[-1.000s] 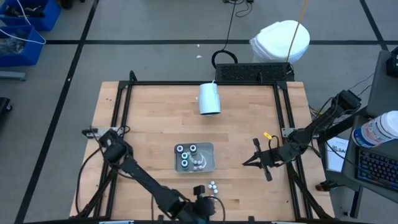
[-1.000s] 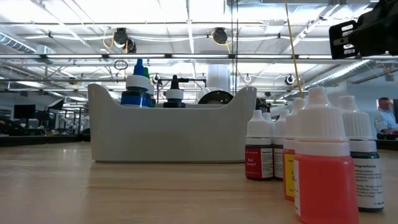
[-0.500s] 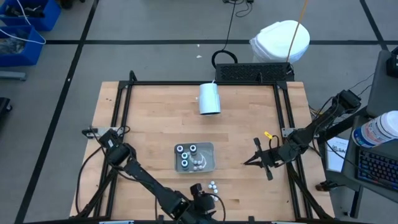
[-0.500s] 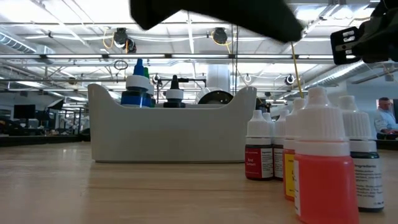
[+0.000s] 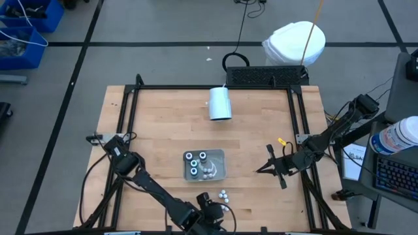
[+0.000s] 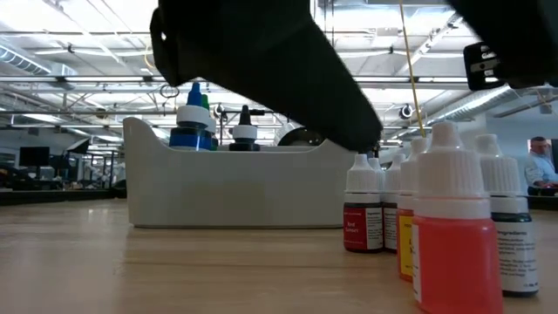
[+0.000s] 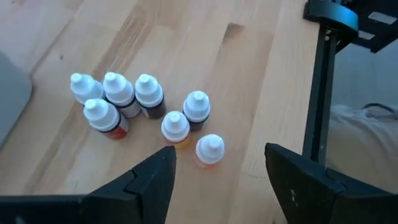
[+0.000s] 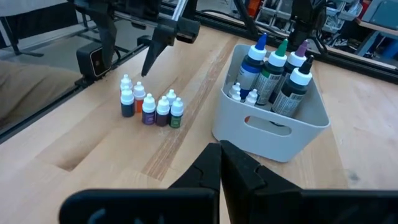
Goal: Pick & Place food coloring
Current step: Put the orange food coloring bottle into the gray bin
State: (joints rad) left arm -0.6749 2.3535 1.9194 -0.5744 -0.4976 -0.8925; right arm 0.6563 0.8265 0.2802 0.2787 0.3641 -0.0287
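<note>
Several small white-capped food coloring bottles [image 7: 149, 109] stand upright in a cluster on the wooden table near its front edge [image 5: 223, 194]. More food coloring, four wider bottles with teal rims and a few small ones, stands in a grey bin [image 5: 221, 156] at mid-table [image 8: 273, 118]. My left gripper [image 7: 217, 180] hovers open above the near side of the cluster [image 5: 208, 202], nothing between its fingers. Closest to it stands an orange bottle [image 7: 210, 149]. My right gripper [image 5: 258, 172] waits shut, right of the bin and clear of everything [image 8: 221, 158].
A white cylinder cup [image 5: 220, 103] lies on its side near the far edge. Black frame rails [image 5: 130, 111] run along the table's sides, one post close to the cluster [image 7: 317, 93]. Bare wood lies left of the bin.
My left arm has shifted a little toward the table's far side; its dark body has come into the low view from above and now hangs in front of the bin. The bottles on the table and in the bin have stayed put.
</note>
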